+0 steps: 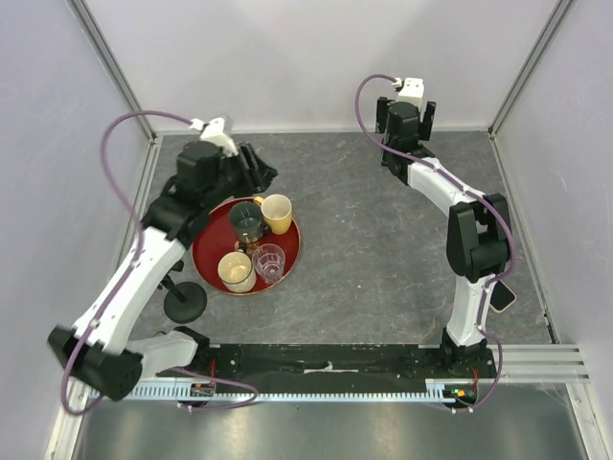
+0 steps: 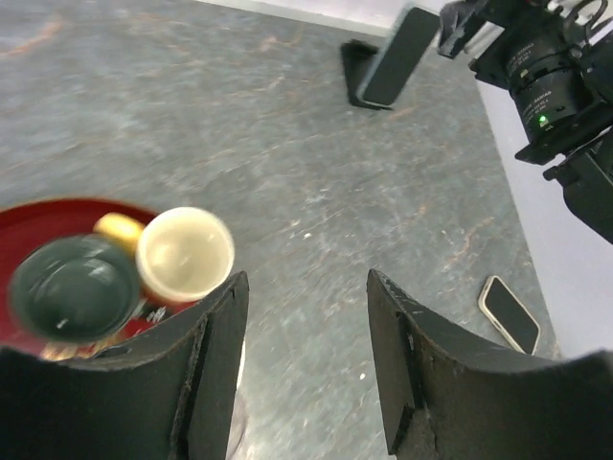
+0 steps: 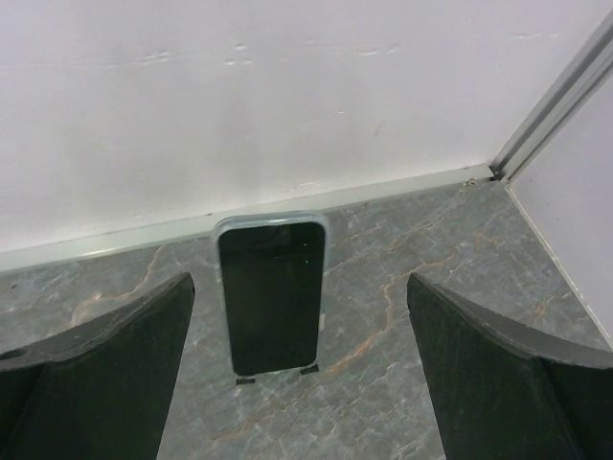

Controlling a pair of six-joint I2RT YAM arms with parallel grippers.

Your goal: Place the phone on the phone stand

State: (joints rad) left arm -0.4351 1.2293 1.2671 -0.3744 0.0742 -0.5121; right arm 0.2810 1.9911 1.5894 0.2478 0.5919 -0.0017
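**Phone flat at the right edge, stand at the rear right**

The phone [image 1: 504,298], a large slim smartphone with a glossy black screen and a pale cream-pink rim, lies screen up on the grey marbled surface [image 1: 383,259]. It sits just beside the right arm's lower link, near the right wall, and that arm partly covers it in the top view. Nothing grips it.

The phone stand [image 1: 187,305] is a small black wedge holder with two little hooks. It stands at the rear, close to the back wall and just ahead of the right gripper. It is well apart from the phone and carries a second handset.

The left end effector [image 2: 306,283] hangs above the rear part of the tray, its two black fingers spread with nothing between them. On the tray stand a dark green cup [image 1: 247,220], a yellow cup [image 1: 277,213], a cream cup [image 1: 236,271] and a clear tumbler [image 1: 270,262].

The right end effector [image 3: 297,287] is stretched to the rear wall with its fingers wide apart and nothing held. Ahead of it is the second handset [image 3: 273,297], dark-screened with a thin pale edge. It leans back, tilted, on the phone stand, with its lower edge caught on two little hooks. The fingers flank this handset in the wrist view but do not touch it.
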